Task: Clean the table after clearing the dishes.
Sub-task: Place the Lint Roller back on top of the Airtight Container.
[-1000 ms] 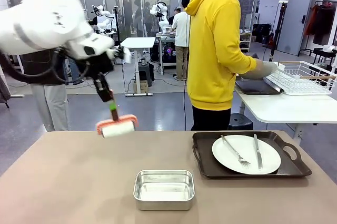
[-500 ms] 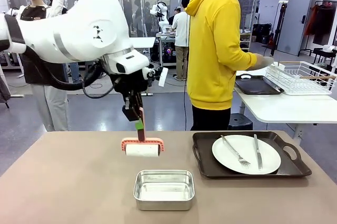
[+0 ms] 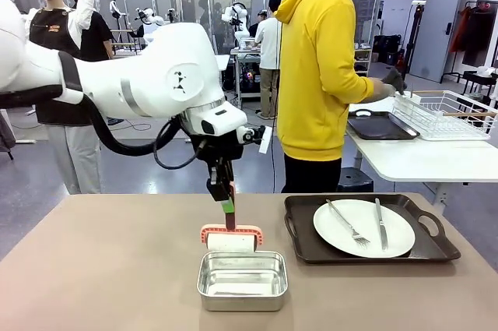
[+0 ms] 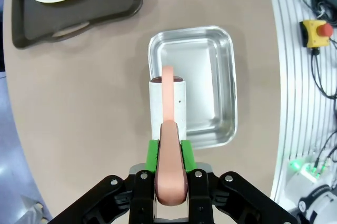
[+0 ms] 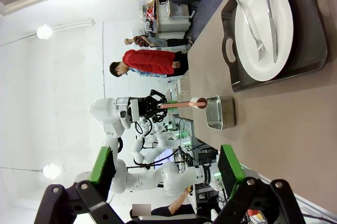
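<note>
My left gripper [image 3: 226, 193] [image 4: 169, 153] is shut on the coral handle of a lint roller [image 3: 230, 239] [image 4: 167, 103]. Its white roll hangs at the far rim of a small steel pan [image 3: 243, 280] [image 4: 202, 76]; whether they touch I cannot tell. On the taupe table [image 3: 101, 269], to the right, a dark handled tray [image 3: 299, 247] carries a white plate [image 3: 401, 234] with a fork [image 3: 346, 222] and a knife [image 3: 380, 224]. My right gripper [image 5: 166, 166] stands open with nothing between its fingers, looking along the table toward the plate [image 5: 263, 29].
A person in a yellow hoodie [image 3: 315, 74] stands at the far side, turned toward a white side table [image 3: 420, 161] with a wire rack [image 3: 447, 113] and another dark tray [image 3: 377, 127]. Bare tabletop lies left of the pan.
My left arm has carried the lint roller rightward and down, from above the table's far left to the pan's far rim. The person's hand has moved over the rack.
</note>
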You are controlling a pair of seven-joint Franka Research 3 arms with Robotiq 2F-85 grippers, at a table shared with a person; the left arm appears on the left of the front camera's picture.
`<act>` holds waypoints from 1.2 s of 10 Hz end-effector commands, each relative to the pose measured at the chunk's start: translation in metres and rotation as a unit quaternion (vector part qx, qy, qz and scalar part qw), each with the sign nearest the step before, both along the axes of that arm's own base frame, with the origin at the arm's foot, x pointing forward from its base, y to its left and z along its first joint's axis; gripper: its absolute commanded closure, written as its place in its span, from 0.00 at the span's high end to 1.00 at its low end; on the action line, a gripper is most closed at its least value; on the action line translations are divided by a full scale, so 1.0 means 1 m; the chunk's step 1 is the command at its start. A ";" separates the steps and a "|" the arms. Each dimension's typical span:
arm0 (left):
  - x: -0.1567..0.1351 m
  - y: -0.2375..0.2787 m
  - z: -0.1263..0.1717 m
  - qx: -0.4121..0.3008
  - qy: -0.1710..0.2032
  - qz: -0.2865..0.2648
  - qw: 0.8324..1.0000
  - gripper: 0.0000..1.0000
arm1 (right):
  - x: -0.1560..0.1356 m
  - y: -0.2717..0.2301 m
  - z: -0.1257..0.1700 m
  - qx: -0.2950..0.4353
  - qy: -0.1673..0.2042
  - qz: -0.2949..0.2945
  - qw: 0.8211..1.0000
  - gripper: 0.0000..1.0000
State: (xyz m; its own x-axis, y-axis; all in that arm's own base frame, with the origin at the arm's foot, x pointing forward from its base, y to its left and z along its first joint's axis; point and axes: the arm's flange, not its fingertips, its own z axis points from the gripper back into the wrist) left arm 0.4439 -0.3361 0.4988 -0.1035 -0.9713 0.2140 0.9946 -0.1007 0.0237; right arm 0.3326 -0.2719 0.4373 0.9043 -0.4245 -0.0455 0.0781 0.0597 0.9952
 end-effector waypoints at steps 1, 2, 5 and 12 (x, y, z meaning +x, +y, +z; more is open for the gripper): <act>-0.001 -0.015 -0.010 -0.018 0.015 0.019 1.000 0.21 | -0.003 0.000 0.002 0.003 -0.005 0.002 1.000 1.00; -0.002 -0.019 -0.013 -0.026 0.021 0.033 0.999 0.21 | -0.003 0.000 0.002 0.003 -0.005 0.002 1.000 1.00; 0.000 -0.007 -0.009 -0.004 0.008 0.004 1.000 0.21 | -0.003 0.000 0.002 0.003 -0.005 0.002 1.000 1.00; 0.009 -0.006 -0.044 -0.008 0.052 0.004 0.999 0.21 | -0.003 0.000 0.002 0.003 -0.005 0.002 1.000 1.00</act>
